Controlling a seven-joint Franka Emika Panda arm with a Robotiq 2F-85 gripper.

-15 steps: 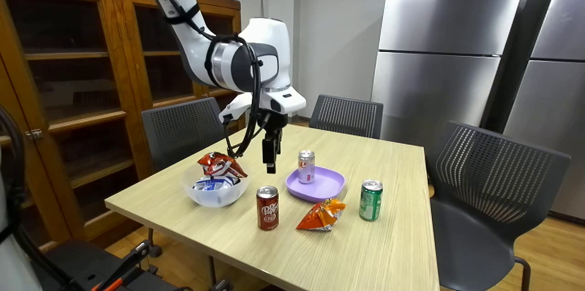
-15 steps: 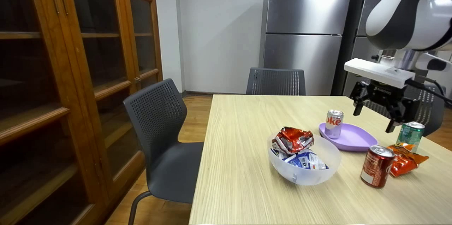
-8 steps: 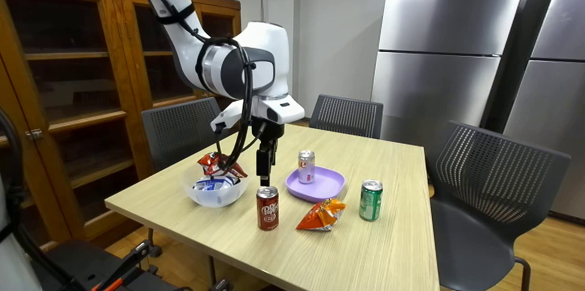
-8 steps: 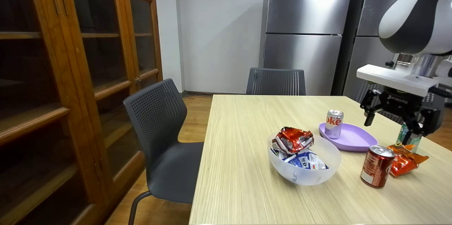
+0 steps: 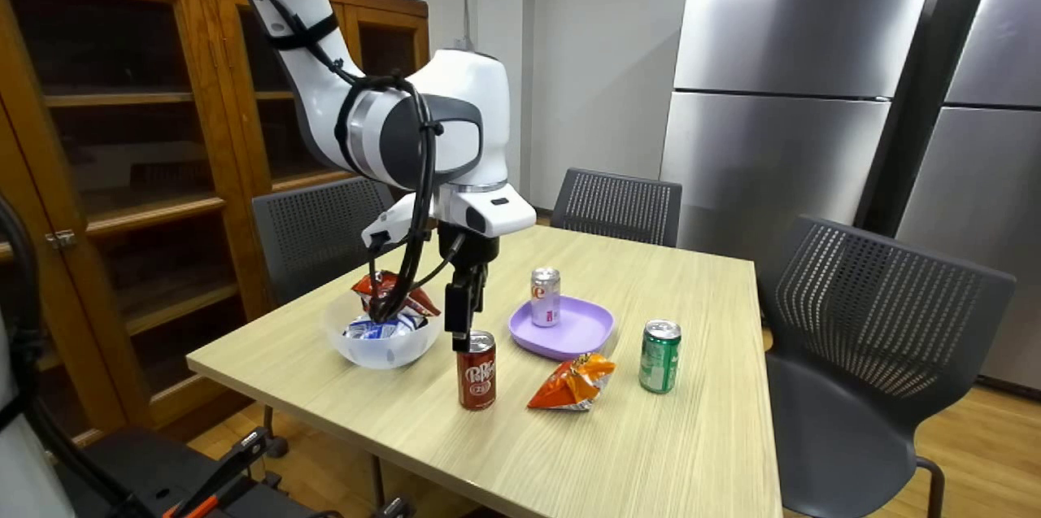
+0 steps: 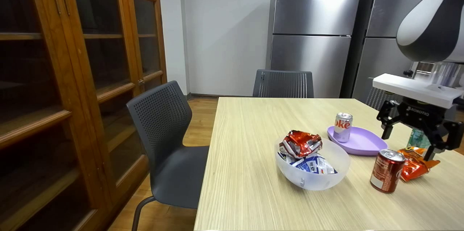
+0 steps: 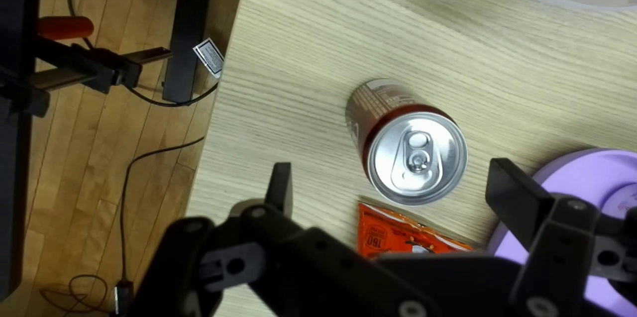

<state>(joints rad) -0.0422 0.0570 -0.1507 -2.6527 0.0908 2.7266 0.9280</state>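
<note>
My gripper (image 7: pixel 390 181) is wide open with nothing between its fingers, hanging above the table. A dark red Dr Pepper can (image 7: pixel 418 158) stands upright just ahead of the gap in the wrist view, apart from both fingertips. An orange chip bag (image 7: pixel 398 235) lies beside that can, partly hidden by the gripper. In an exterior view, the gripper (image 6: pixel 407 144) is behind and above the can (image 6: pixel 387 171), with one finger in front of the orange bag (image 6: pixel 415 164). A purple plate (image 5: pixel 590 331) holds an upright Diet Coke can (image 5: pixel 545 297).
A frosted bowl (image 6: pixel 315 184) holds a red chip bag (image 6: pixel 301 144) and a blue one (image 6: pixel 315 164). A green can (image 5: pixel 659 355) stands right of the orange bag. Chairs (image 5: pixel 878 339) surround the table (image 5: pixel 691 453); a wooden cabinet (image 5: pixel 138 176) and fridges (image 5: pixel 781 136) stand behind.
My gripper has come down, toward the Dr Pepper can and the orange bag, and has stayed open. The cans, bags, bowl and plate have not moved.
</note>
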